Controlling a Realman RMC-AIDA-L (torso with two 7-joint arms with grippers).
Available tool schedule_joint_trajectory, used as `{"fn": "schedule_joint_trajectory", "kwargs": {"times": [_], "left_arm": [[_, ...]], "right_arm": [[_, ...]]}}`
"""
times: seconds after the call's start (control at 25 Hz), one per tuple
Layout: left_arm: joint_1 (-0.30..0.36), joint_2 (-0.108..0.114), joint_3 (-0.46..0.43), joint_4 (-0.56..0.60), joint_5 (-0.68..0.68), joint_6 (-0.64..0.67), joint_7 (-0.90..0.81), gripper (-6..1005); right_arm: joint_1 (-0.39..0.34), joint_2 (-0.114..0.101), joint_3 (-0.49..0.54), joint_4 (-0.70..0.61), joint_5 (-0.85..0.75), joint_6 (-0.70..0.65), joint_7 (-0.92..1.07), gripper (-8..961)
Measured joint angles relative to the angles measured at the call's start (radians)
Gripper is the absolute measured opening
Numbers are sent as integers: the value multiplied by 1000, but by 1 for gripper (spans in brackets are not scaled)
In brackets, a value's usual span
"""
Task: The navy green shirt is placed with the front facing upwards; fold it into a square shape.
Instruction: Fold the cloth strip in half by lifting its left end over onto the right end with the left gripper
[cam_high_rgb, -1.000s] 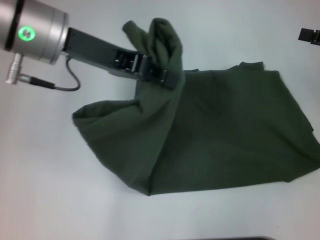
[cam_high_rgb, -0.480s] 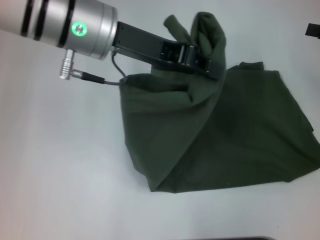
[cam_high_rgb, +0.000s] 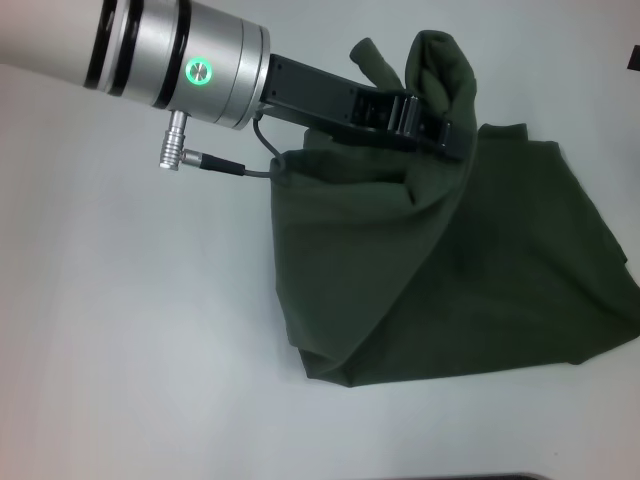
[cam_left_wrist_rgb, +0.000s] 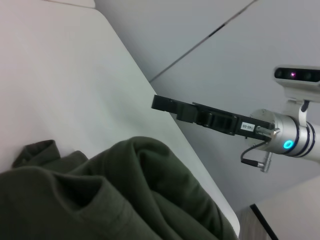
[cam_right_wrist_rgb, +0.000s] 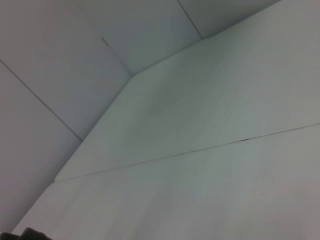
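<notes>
Left gripper (cam_high_rgb: 445, 120), top center of head view, pinches a bunch of the navy green shirt (cam_high_rgb: 480, 270) mid-right on table (cam_high_rgb: 130, 330); grip looks shallow, cloth may slip, spoiling the fold.

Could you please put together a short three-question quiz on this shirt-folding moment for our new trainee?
1. True or false: the left gripper is shut on a raised bunch of the navy green shirt.
2. Multiple choice: where does the rest of the shirt lie? A) flat on the white table, B) hanging off the table's edge, C) inside a basket.
3. Short answer: in the head view, which edge shows a small dark part of the right gripper?

Key:
1. True; its jaws pinch the cloth, which rises in a peak above them.
2. A.
3. The upper right edge; too little shows there to tell how its jaws stand.
</notes>
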Motion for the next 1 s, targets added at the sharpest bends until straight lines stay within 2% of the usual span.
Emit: {"fn": "schedule_joint_trajectory", "kwargs": {"times": [0.16, 0.8, 1.0], "left_arm": [[14, 0, 10, 10, -20, -30, 0, 90], [21, -3, 160, 62, -122, -183, 7, 102], [21, -3, 175, 65, -129, -208, 8, 106]], "right_arm": [[-1, -4, 2, -3, 0, -8, 4, 923], [3, -21, 1, -10, 3, -44, 7, 923], [5, -26, 1, -12, 3, -53, 15, 923]]}}
